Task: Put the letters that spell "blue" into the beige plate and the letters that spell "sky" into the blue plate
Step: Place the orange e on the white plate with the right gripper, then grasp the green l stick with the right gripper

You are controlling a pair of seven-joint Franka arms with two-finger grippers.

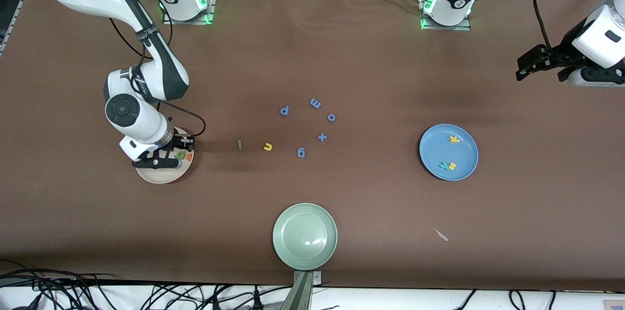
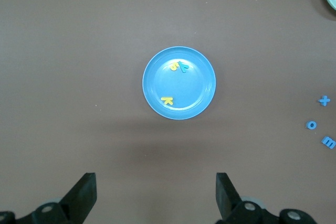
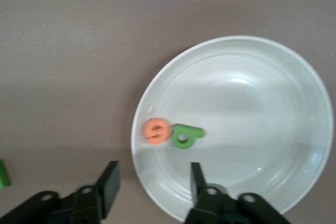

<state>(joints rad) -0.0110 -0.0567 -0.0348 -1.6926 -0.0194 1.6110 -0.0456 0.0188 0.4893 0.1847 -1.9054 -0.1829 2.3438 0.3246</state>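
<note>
Letters b and e lie touching in the beige plate, with the right gripper released just over them, fingers apart and empty. On the desk, l and u sit at the plate's three o'clock. The blue plate holds s, y and k. Waiting at the desk's end, the left gripper hangs wide apart, empty.
</note>
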